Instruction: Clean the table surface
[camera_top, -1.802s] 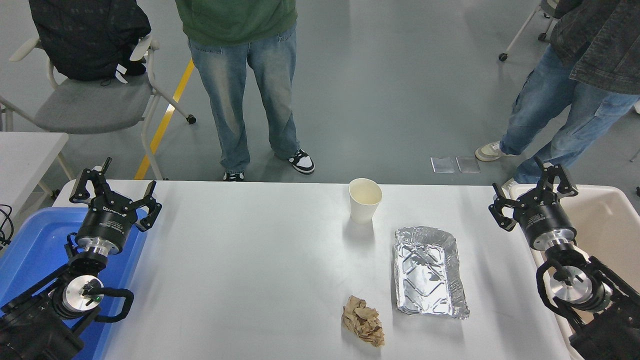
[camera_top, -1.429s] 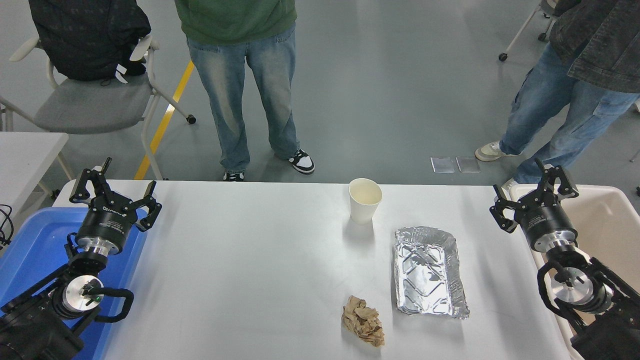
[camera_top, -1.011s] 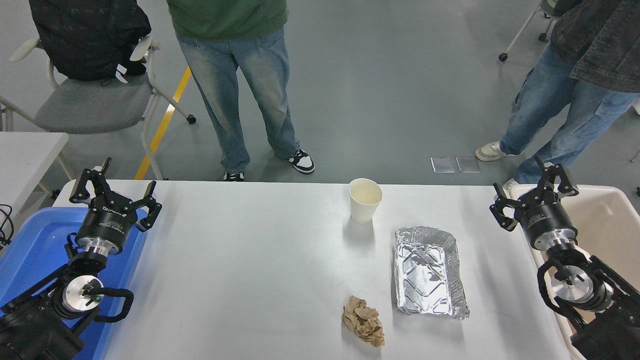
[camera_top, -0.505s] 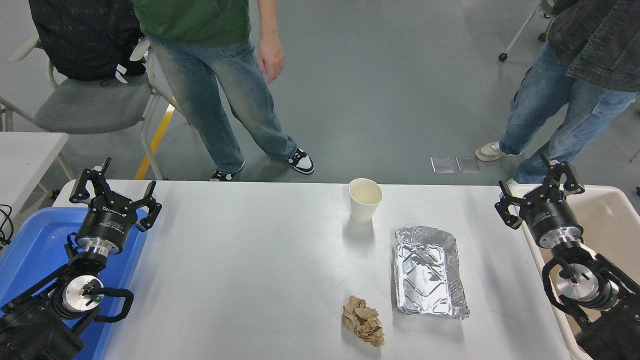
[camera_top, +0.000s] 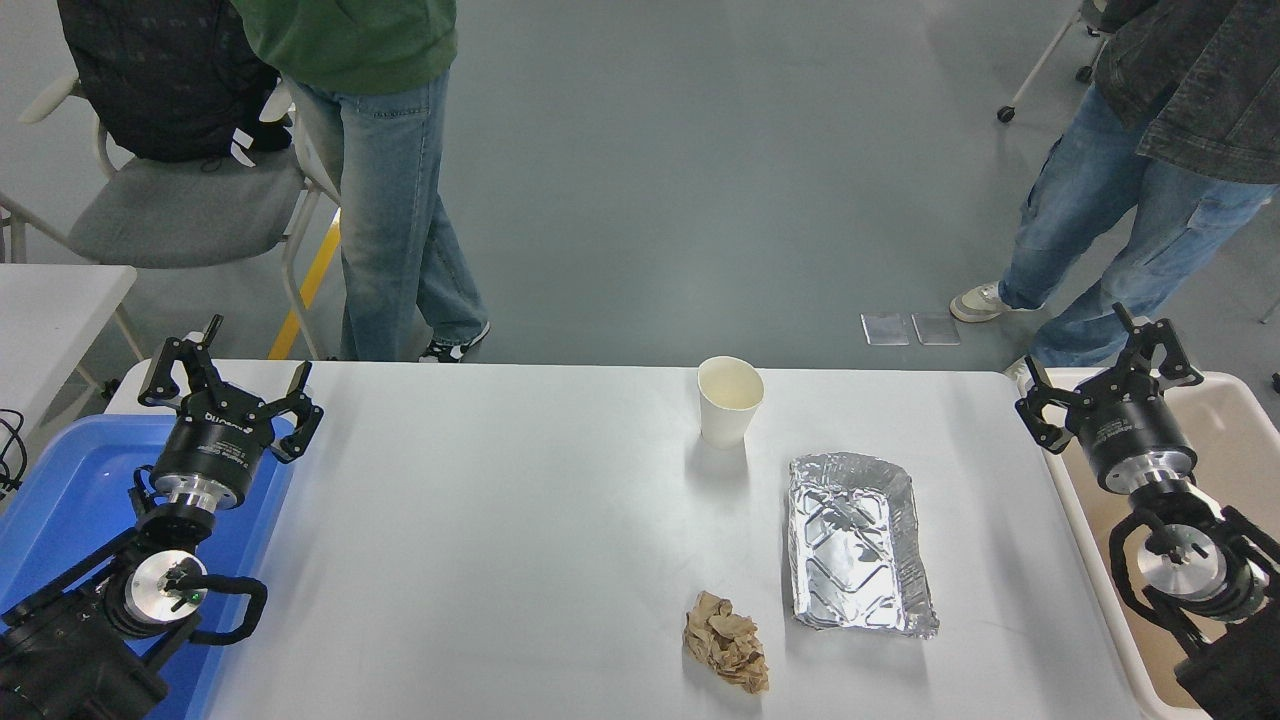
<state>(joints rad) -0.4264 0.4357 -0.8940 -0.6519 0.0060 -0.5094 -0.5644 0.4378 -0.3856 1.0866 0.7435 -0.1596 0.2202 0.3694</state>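
Note:
The table surface (camera_top: 500, 520) is a large white tabletop. On it stand a white paper cup (camera_top: 729, 401) at the far middle, an empty foil tray (camera_top: 858, 540) to its right, and a crumpled brown paper wad (camera_top: 727, 641) near the front. My right gripper (camera_top: 1112, 385) is open and empty, over the table's right edge above the beige bin. My left gripper (camera_top: 228, 375) is open and empty, parked at the far left edge over the blue bin.
A blue bin (camera_top: 60, 490) sits left of the table and a beige bin (camera_top: 1230, 450) right of it. One person (camera_top: 380, 180) stands at the far left side by a chair (camera_top: 170, 210), another (camera_top: 1150, 170) at the far right. A smaller white table (camera_top: 50, 310) is at the left.
My right gripper has moved to the right, off the table towards the beige bin. The person in green has walked left along the far side. The left arm has not moved.

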